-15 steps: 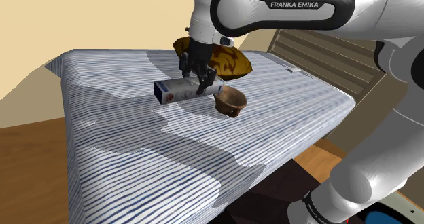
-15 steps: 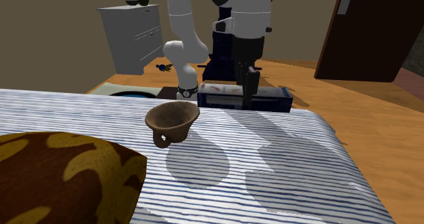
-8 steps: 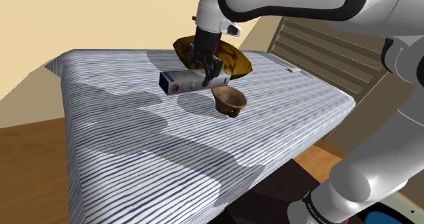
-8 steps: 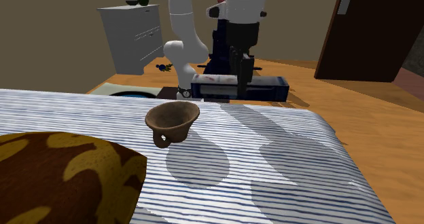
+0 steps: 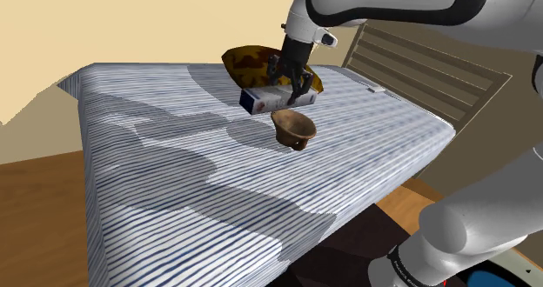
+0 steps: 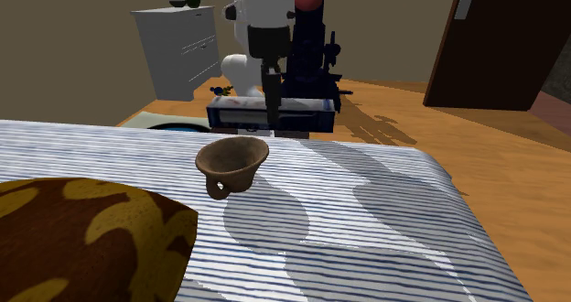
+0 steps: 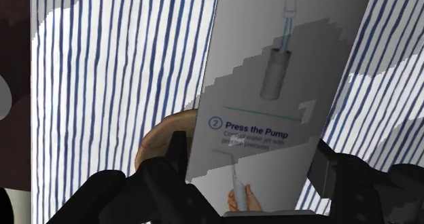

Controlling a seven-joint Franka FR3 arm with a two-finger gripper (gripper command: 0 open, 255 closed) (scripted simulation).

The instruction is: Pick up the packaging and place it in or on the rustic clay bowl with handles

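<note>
Gripping pkg (image 5: 265,99) in air over bed, close above bowl (image 5: 292,127).
Shoulder view, L to R: striped bed cover (image 5: 174,181); brown-yellow pillow (image 5: 248,63) at back; white-blue pkg clamped in black gripper (image 5: 291,83), off cover; brown bowl just below, apart. Wrist view: pkg (image 7: 278,100) pinched btwn both fingers (image 7: 178,151), bowl rim (image 7: 160,138) underneath.

We see a bed (image 5: 157,176) under a blue-striped white cover on a wooden floor (image 6: 494,163). Beyond it we find a grey dresser (image 6: 178,53) and a dark door (image 6: 503,44).
</note>
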